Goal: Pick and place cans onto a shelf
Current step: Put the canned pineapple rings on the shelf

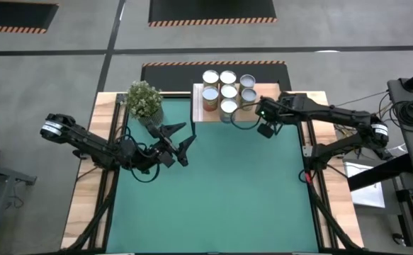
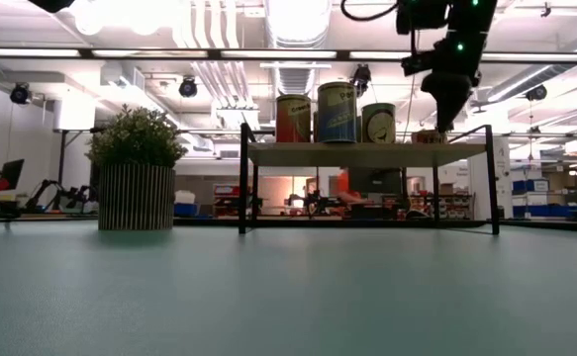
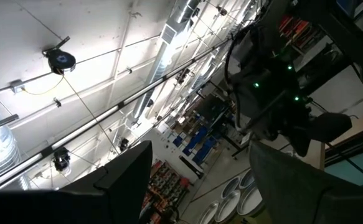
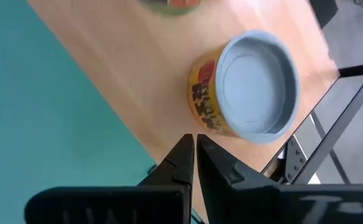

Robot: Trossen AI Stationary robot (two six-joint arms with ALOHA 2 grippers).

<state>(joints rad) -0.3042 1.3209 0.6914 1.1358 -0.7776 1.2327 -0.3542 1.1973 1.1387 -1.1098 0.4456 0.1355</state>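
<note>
Several cans (image 1: 228, 91) with round silvery tops stand upright on the light wooden shelf (image 1: 197, 113) at the table's far side. In the low view at least four of them (image 2: 336, 112) show on the shelf board (image 2: 367, 153). My right gripper (image 4: 195, 149) is shut and slants down over the shelf's right end (image 1: 258, 111), a little above the board (image 2: 443, 121). It is just beside a yellow-and-red can with a grey top (image 4: 249, 87) and touches nothing. My left gripper (image 1: 185, 138) hangs open over the green mat, left of the shelf, tipped upward toward the ceiling (image 3: 200, 180).
A potted plant (image 1: 144, 99) stands on the mat left of the shelf, close to my left arm. The green mat (image 1: 220, 198) stretches from the shelf toward the near edge. The shelf stands on thin black legs (image 2: 242, 178).
</note>
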